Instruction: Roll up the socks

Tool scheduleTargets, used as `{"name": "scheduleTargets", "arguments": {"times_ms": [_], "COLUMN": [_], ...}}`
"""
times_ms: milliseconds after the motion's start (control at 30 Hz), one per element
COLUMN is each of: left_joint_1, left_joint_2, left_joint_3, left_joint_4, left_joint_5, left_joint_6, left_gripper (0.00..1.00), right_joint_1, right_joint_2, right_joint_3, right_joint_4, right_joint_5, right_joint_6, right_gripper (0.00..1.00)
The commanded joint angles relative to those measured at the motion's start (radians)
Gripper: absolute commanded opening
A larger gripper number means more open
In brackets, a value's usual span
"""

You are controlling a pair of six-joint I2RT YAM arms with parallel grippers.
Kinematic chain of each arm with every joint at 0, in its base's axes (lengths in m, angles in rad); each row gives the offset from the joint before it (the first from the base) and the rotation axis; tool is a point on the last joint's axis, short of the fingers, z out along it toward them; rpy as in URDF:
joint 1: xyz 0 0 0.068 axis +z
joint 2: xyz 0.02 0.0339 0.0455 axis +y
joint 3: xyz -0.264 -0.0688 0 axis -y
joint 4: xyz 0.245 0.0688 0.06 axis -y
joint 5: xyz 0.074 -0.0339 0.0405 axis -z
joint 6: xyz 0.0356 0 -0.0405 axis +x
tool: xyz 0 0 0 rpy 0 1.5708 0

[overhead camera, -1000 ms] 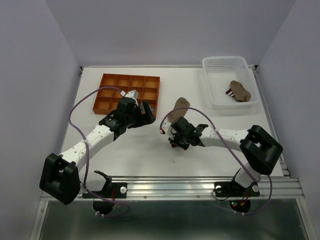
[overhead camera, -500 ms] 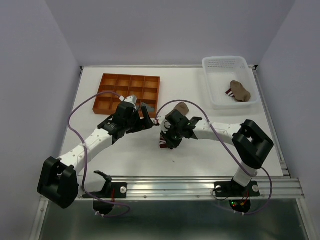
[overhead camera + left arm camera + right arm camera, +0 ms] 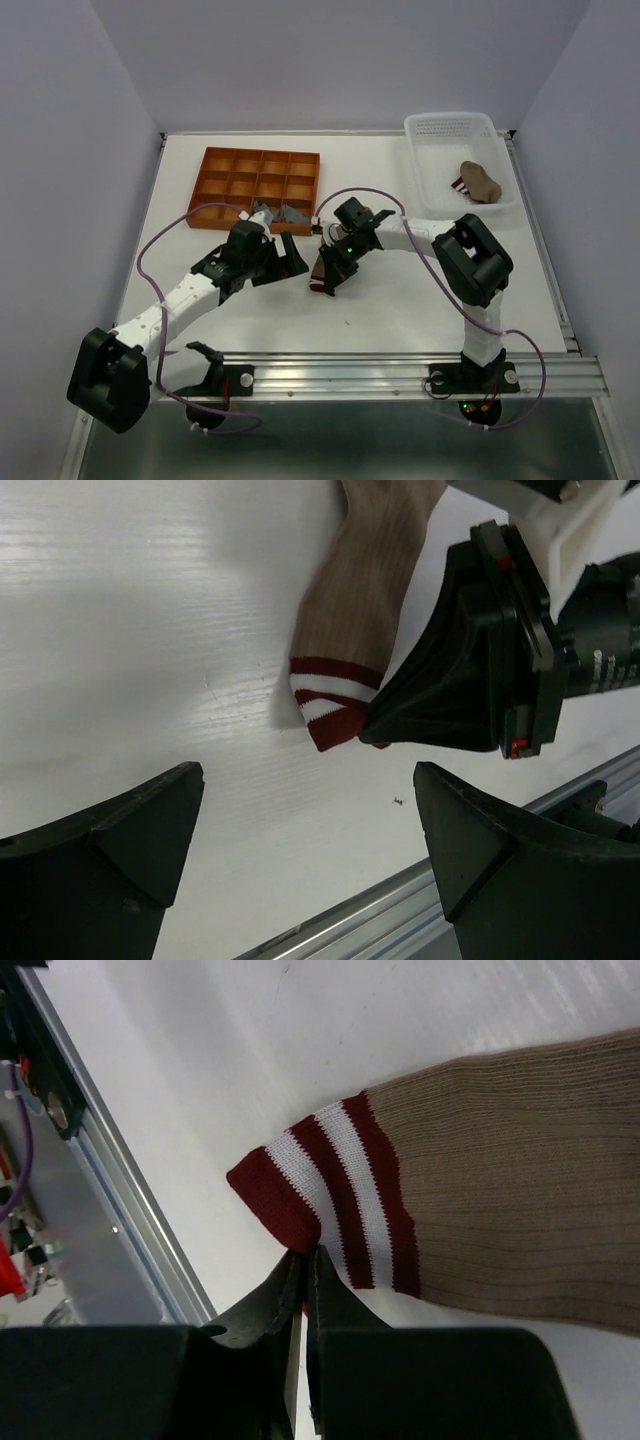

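The tan ribbed fabric sock with red-and-white striped cuff [image 3: 500,1160], judged soft and light, is laid on the white table [image 3: 400,300] and pinched at the cuff edge by the closed right end effector [image 3: 305,1260], the left end effector [image 3: 305,790] being held wide open and empty.

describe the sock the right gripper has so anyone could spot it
In the middle of the white table, near the orange tray, lies a tan ribbed sock. Unlike the tan one in the white basket, its red-and-white cuff is pinched by the right gripper.
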Motion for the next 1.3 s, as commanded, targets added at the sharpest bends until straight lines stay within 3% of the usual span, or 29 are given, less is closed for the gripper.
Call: {"name": "scheduleTargets", "arguments": {"times_ms": [0, 200, 233, 433, 533, 667, 833, 900, 1000, 1267], "left_joint_1": [0.005, -0.014, -0.018, -0.034, -0.037, -0.038, -0.041, -0.043, -0.043, -0.044], "left_joint_2": [-0.025, 0.040, 0.058, 0.125, 0.165, 0.207, 0.245, 0.256, 0.282, 0.330], "left_joint_3": [-0.039, -0.067, -0.066, -0.061, -0.052, -0.038, -0.032, -0.029, -0.018, -0.001], "left_joint_4": [0.067, 0.137, 0.151, 0.200, 0.211, 0.217, 0.231, 0.242, 0.246, 0.288], "left_joint_5": [0.083, 0.127, 0.138, 0.157, 0.160, 0.163, 0.175, 0.176, 0.183, 0.187], "left_joint_6": [-0.012, -0.020, -0.020, -0.001, 0.009, 0.019, 0.022, 0.022, 0.020, 0.000], "left_gripper": [0.97, 0.91, 0.85, 0.73, 0.72, 0.61, 0.59, 0.49, 0.43, 0.39], "right_joint_1": [-0.034, -0.043, -0.054, -0.054, -0.063, -0.063, -0.063, -0.063, -0.072, -0.072], "right_joint_2": [0.079, 0.141, 0.147, 0.185, 0.188, 0.196, 0.205, 0.210, 0.213, 0.221], "right_joint_3": [0.092, 0.152, 0.158, 0.184, 0.192, 0.201, 0.201, 0.204, 0.207, 0.204], "right_joint_4": [-0.093, -0.123, -0.123, -0.139, -0.141, -0.141, -0.141, -0.141, -0.141, -0.141], "right_joint_5": [-0.138, -0.185, -0.190, -0.202, -0.207, -0.222, -0.221, -0.221, -0.225, -0.227], "right_joint_6": [0.020, 0.032, 0.032, 0.052, 0.058, 0.063, 0.068, 0.071, 0.071, 0.066], "right_gripper": [0.03, 0.03, 0.03, 0.03, 0.03, 0.03, 0.03, 0.03, 0.03, 0.03]}}
